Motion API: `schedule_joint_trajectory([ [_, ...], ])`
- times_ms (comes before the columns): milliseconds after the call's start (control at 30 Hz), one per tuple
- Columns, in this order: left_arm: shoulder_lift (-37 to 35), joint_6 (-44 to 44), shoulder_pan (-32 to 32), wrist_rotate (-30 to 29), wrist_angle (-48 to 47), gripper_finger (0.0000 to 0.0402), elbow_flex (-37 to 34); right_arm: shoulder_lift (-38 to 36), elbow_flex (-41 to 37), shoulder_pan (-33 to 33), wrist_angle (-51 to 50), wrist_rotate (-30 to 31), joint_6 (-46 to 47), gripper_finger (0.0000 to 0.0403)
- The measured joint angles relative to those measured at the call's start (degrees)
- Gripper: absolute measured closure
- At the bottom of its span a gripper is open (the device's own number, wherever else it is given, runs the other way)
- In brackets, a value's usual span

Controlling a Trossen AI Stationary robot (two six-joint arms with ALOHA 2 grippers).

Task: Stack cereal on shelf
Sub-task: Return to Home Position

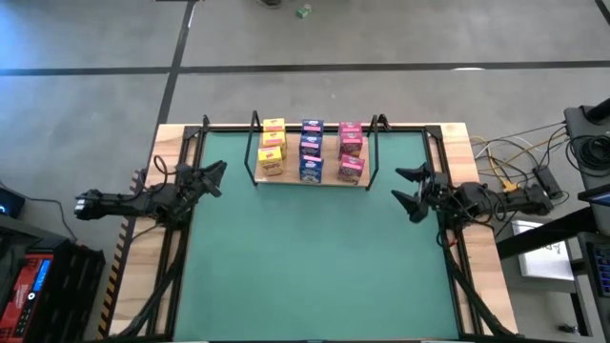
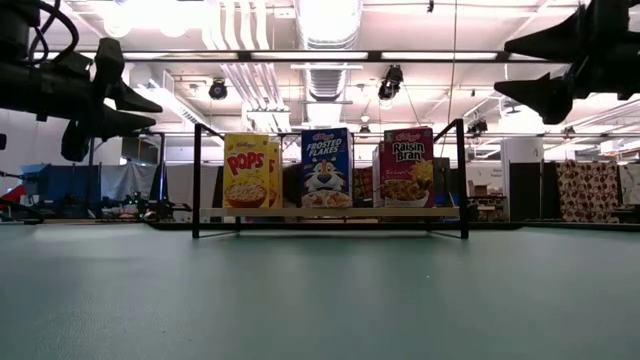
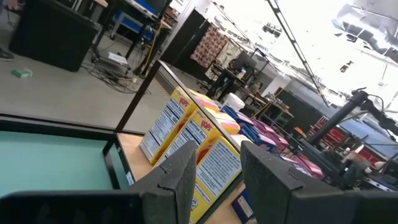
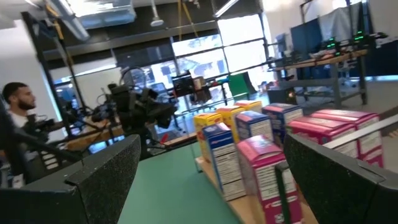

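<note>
Nine small cereal boxes stand upright on the light wood shelf (image 1: 315,179) at the mat's far side: a yellow row (image 1: 272,147), a blue row (image 1: 311,151) and a pink row (image 1: 351,152). In the low view the front boxes read Pops (image 2: 247,171), Frosted Flakes (image 2: 326,168) and Raisin Bran (image 2: 406,167). Black wire uprights (image 2: 195,180) frame the shelf ends. My left gripper (image 1: 217,177) hovers left of the shelf, open, above the mat. My right gripper (image 1: 412,189) hovers right of the shelf, open wide. Neither touches anything.
A large green mat (image 1: 315,267) covers the table inside a black frame (image 1: 443,191). Cables and equipment lie off the table's right side (image 1: 534,181). A person shows in the room behind in the right wrist view (image 4: 17,99).
</note>
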Motion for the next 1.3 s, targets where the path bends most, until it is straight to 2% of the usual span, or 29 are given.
schedule_joint_trajectory([
  [367, 0.00, -0.02, 0.00, 0.00, 0.00, 0.0293, -0.02, -0.01, 0.00, -5.42, 0.00, 0.02, 0.00, 0.0019],
  [1300, 0.46, -0.04, 0.00, 0.00, -0.11, 0.0293, 0.74, 1.63, -0.02, -5.54, 0.00, 0.02, 0.01, 0.0019],
])
